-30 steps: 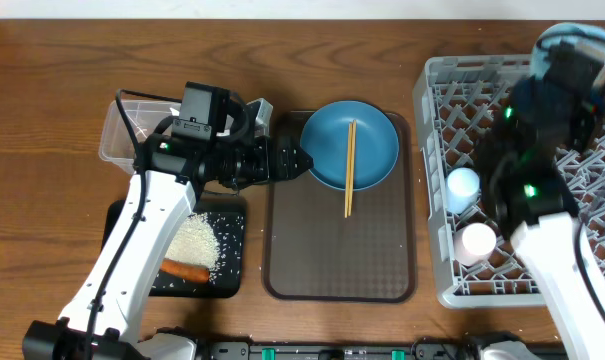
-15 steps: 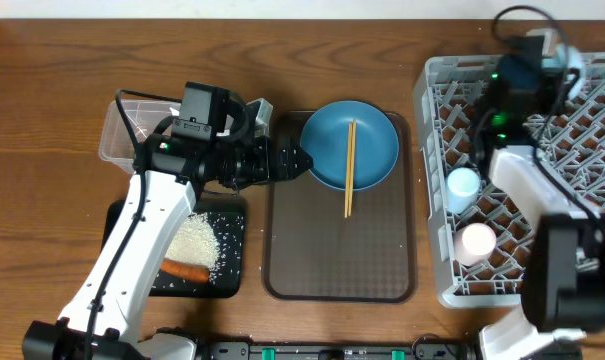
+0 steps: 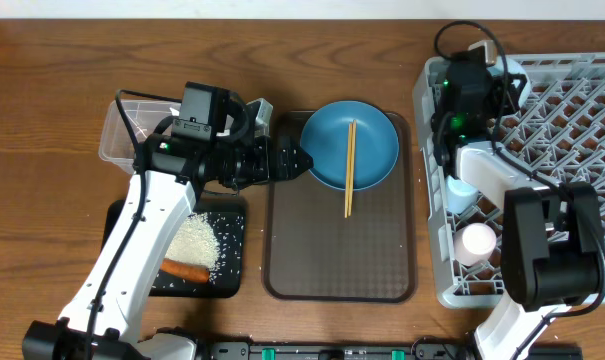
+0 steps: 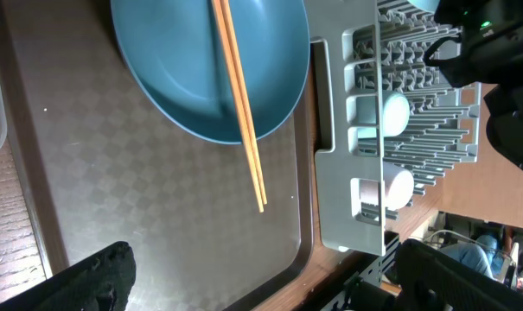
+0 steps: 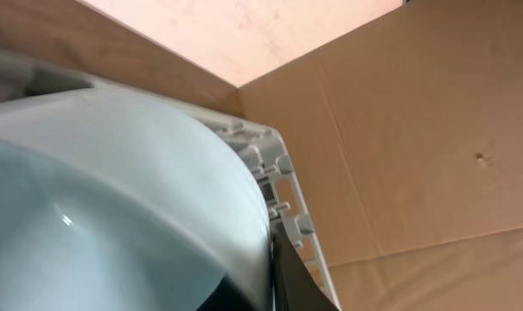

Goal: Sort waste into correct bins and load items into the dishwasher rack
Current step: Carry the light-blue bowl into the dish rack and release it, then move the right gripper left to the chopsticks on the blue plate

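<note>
My left gripper stands open at the left rim of the dark blue plate, nothing between its fingers. The wooden chopsticks lie across the plate and onto the brown tray. My right gripper is over the top left corner of the grey rack, shut on the wall of the light blue bowl, which fills the right wrist view. A light blue cup and a pinkish-white cup stand in the rack's left side.
A clear tub sits at the left. Below it is a black tray with rice and a carrot. Cardboard shows behind the rack in the right wrist view.
My right arm has swung from the rack's top right corner to its top left corner, carrying the bowl. The left arm has not moved.
</note>
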Tool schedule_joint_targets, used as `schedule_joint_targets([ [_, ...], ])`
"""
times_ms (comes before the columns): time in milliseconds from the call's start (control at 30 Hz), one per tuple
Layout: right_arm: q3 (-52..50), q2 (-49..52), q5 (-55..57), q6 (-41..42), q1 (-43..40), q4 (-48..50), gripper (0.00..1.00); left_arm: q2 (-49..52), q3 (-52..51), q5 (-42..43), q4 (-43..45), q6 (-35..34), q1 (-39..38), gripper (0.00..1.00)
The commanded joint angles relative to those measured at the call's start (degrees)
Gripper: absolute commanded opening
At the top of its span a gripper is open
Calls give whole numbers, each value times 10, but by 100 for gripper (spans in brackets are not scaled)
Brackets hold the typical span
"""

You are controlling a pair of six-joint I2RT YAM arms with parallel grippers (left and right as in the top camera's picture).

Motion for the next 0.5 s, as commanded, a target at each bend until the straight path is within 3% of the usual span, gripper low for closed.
schedule_joint_targets([
  [0,-5,20,-30,-4,26,-30,9,-5,3,-5,-1,5,2,98],
  [333,-5,20,5,-8,61,-73,28,-5,3,-5,-1,5,2,98],
  [467,-5,20,46,-8,68,-74,53,-5,3,-5,-1,5,2,98],
])
